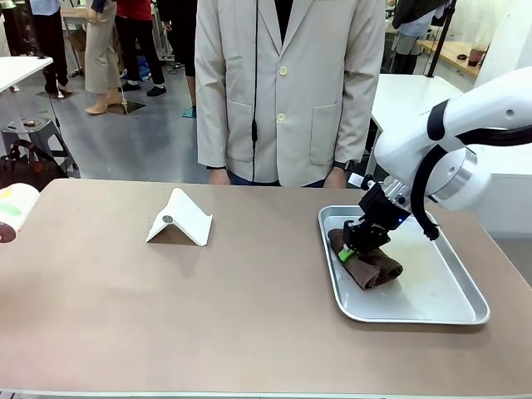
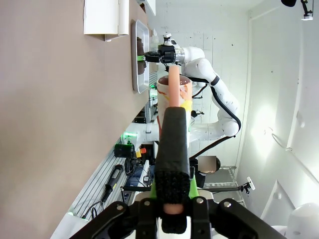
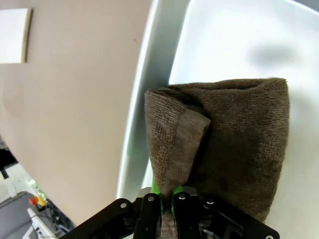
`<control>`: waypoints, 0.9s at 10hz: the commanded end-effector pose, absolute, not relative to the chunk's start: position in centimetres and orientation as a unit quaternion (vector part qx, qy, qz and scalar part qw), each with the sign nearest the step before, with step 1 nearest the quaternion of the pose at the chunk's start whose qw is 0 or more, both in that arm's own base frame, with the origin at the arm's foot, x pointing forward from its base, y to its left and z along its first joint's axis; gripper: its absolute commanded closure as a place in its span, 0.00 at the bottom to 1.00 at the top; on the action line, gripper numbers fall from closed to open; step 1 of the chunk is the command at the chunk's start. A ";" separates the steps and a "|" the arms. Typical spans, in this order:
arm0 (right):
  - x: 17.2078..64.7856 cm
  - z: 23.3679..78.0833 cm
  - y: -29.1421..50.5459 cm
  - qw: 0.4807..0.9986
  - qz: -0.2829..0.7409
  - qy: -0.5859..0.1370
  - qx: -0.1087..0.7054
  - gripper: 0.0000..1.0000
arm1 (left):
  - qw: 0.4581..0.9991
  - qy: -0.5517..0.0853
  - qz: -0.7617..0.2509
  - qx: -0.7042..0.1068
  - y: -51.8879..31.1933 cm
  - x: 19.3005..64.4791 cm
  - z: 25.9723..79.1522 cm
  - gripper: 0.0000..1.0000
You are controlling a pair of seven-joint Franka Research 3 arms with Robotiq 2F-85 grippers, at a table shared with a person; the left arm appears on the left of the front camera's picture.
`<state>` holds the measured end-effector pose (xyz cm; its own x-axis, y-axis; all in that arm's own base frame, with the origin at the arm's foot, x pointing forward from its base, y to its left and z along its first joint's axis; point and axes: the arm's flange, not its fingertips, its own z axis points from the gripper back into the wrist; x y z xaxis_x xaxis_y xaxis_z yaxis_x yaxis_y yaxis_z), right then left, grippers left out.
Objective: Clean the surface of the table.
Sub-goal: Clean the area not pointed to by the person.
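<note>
The table (image 1: 208, 307) has a bare brownish-taupe top. A silver tray (image 1: 432, 291) sits on its right part with a folded brown cloth (image 1: 378, 268) inside. My right gripper (image 1: 353, 249) is down at the cloth's left end, shut on a fold of it. The right wrist view shows the cloth (image 3: 234, 134) pinched between that gripper (image 3: 167, 194), close to the tray's rim (image 3: 164, 64). My left gripper (image 2: 175, 112) is shut on the pink handle of a patterned cup (image 2: 172, 92). The same cup (image 1: 12, 212) shows at the table's left edge.
A white folded stand (image 1: 181, 218) rests left of the middle of the table. A person in a pale jacket (image 1: 283, 91) stands at the far edge, hands near the rim. Open tabletop lies between the stand and the tray and along the near side.
</note>
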<state>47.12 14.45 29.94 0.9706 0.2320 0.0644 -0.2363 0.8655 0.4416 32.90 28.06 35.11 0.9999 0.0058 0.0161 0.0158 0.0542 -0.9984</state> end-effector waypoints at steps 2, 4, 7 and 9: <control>47.3 28.8 12.9 0.980 0.105 -0.011 0.166 0.93 | 0.720 -0.015 -0.002 -0.693 27.9 32.7 35.6 0.78; 47.5 28.6 11.6 0.986 0.087 -0.014 0.145 0.93 | 0.720 -0.015 -0.002 -0.693 27.9 32.7 35.6 0.78; 47.6 28.6 8.7 0.989 0.053 -0.013 0.134 0.93 | 0.720 -0.015 -0.002 -0.693 27.9 32.7 35.6 0.78; 47.6 28.7 6.6 0.990 0.028 -0.011 0.135 0.93 | 0.720 -0.015 -0.002 -0.693 27.9 32.7 35.6 0.78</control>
<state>48.16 9.16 30.26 0.9955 0.0845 0.0438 -0.0944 0.9364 0.3379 32.89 28.07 35.11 0.9999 0.0062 0.0161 0.0157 0.0543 -0.9984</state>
